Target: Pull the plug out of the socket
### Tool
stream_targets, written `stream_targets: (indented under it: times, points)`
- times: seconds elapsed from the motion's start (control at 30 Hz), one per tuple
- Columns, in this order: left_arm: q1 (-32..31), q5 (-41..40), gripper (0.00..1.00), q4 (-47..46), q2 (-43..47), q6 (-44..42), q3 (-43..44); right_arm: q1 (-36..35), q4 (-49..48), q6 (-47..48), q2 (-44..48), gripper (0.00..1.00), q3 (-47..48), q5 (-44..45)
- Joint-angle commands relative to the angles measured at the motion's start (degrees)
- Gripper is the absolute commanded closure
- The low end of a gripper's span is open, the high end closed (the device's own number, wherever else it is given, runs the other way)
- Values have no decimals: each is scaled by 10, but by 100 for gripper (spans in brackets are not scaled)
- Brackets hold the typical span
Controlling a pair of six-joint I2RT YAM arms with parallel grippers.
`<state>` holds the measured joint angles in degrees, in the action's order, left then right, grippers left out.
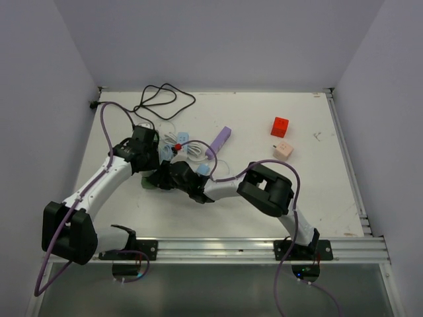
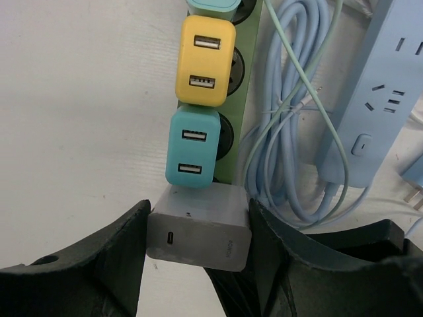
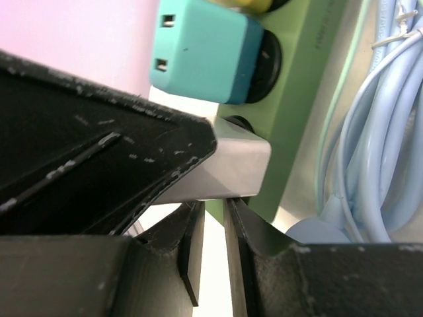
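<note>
A green power strip (image 2: 239, 92) lies on the white table with a yellow charger (image 2: 206, 61), a teal charger (image 2: 193, 148) and a grey plug block (image 2: 198, 228) in its sockets. My left gripper (image 2: 198, 232) is shut on the grey plug, one finger (image 2: 122, 254) on each side. In the right wrist view the grey plug (image 3: 241, 165) sits on the strip (image 3: 310, 99) below the teal charger (image 3: 205, 53). My right gripper (image 3: 215, 211) is pinched almost shut at the strip's end, under the plug. In the top view both grippers (image 1: 165, 173) meet at the strip (image 1: 149, 184).
A light blue power strip (image 2: 383, 99) and its coiled blue cable (image 2: 291, 132) lie right beside the green strip. A purple strip (image 1: 221, 140), a red cube (image 1: 279, 127), a pink cube (image 1: 283, 151) and a black cable (image 1: 162, 99) lie farther back.
</note>
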<state>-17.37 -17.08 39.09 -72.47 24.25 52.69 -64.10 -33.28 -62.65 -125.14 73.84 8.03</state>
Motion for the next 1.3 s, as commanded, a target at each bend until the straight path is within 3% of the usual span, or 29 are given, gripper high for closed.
stream_targets:
  times: [0.0,0.33,0.8,1.07,1.27]
  points:
    - [-3,-42,100,-32,22,-21,63,12,167,18,-51,75,-7,43]
    - [-3,-15,100,-75,36,-4,12,22,156,11,-55,72,-26,23]
    - [-3,-53,100,-70,2,-18,10,22,121,68,54,58,-85,-12]
    - [-25,-123,100,-32,-41,-16,33,23,85,90,84,50,-99,-64]
    - [-82,-201,100,15,-73,16,59,22,68,97,104,44,-126,-86]
